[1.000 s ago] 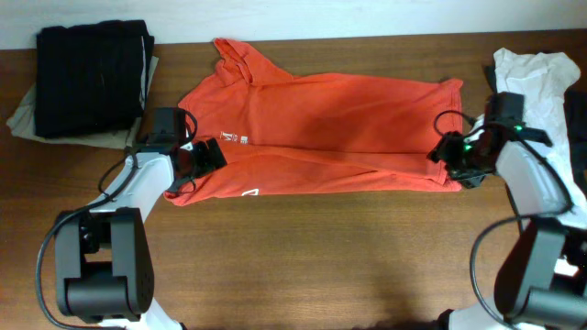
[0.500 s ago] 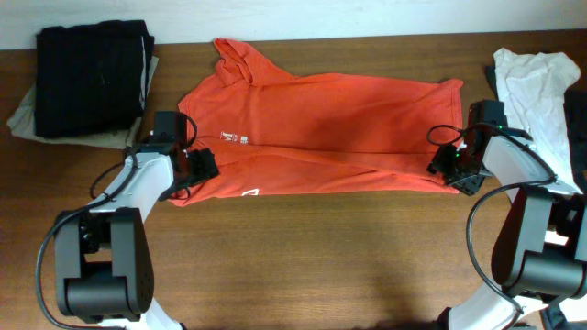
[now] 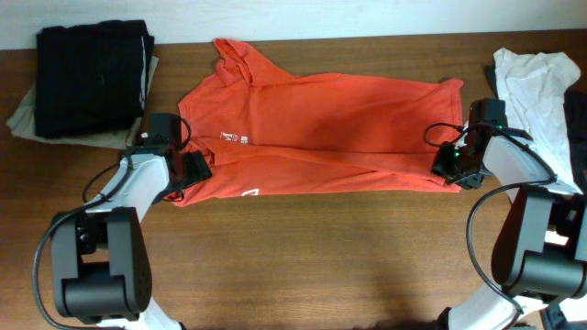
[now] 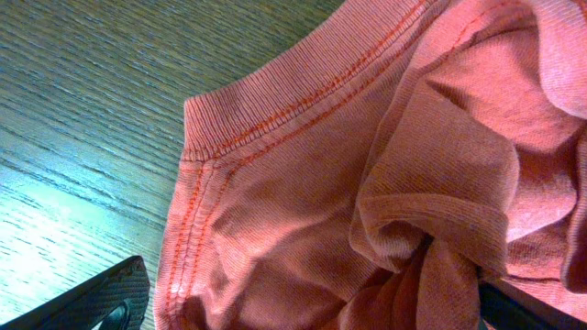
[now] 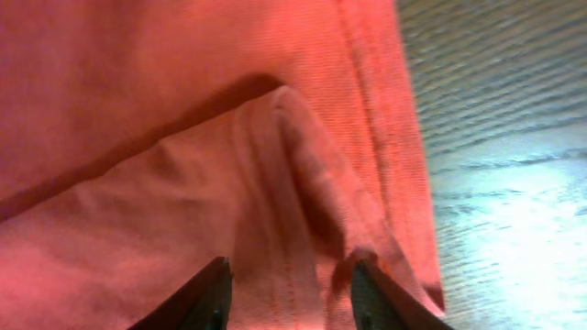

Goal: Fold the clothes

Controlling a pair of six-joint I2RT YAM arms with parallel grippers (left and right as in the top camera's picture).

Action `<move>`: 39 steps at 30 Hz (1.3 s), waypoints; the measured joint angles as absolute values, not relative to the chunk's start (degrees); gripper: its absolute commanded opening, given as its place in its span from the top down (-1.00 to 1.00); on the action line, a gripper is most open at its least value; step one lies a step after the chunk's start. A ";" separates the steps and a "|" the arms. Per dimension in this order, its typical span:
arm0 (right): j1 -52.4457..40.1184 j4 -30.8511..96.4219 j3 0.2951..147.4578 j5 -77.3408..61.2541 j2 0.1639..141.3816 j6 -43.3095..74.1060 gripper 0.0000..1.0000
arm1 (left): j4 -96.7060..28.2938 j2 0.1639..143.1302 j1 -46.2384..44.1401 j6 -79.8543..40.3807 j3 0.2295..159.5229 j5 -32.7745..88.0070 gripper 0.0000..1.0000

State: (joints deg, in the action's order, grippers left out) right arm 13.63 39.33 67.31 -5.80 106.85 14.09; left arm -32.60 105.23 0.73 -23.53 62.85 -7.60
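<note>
The clothes, a red-orange T-shirt (image 3: 330,128), lie flat across the back middle of the wooden table (image 3: 321,257), with small white marks near the left end. My left gripper (image 3: 194,167) sits at the shirt's left edge. Its fingers are wide open in the left wrist view, where bunched cloth and a ribbed hem (image 4: 303,165) lie between them (image 4: 312,307). My right gripper (image 3: 447,165) rests on the shirt's right hem. In the right wrist view its fingers (image 5: 289,293) are still apart, straddling a raised ridge of the fabric (image 5: 138,110).
A folded black garment (image 3: 92,78) lies on a beige cloth (image 3: 23,119) at the back left. A crumpled white garment (image 3: 537,87) sits at the back right, with something dark (image 3: 578,119) at the right edge.
My right gripper moved down onto the shirt's right hem and its jaws have narrowed around a fold. The left gripper shifted slightly left and stays wide open.
</note>
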 measured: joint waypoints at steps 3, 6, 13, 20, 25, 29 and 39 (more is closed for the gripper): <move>13.63 39.35 67.31 -8.43 106.85 13.06 0.42 | -32.60 105.23 0.73 -23.53 62.85 -7.57 -0.98; 13.63 39.31 67.31 -9.34 106.85 12.82 0.52 | -32.60 105.23 0.73 -23.53 62.85 -7.57 -0.99; 13.63 38.33 67.44 -9.85 106.89 13.37 0.93 | -32.60 105.23 0.73 -23.53 62.85 -7.57 -0.98; 13.63 34.74 77.78 -10.24 107.11 13.54 0.84 | -32.60 105.23 0.73 -23.53 62.85 -7.55 -0.98; 13.63 31.59 77.78 -9.96 107.11 13.69 -0.78 | -32.60 105.23 0.73 -23.53 62.85 -7.55 -0.99; 13.63 31.66 77.78 -8.40 107.11 13.58 -0.81 | -32.14 105.23 0.73 -23.53 62.83 -7.33 -0.99; 11.73 49.25 83.40 -14.96 110.69 13.41 0.92 | -32.82 100.36 -0.32 -22.57 67.35 4.43 0.99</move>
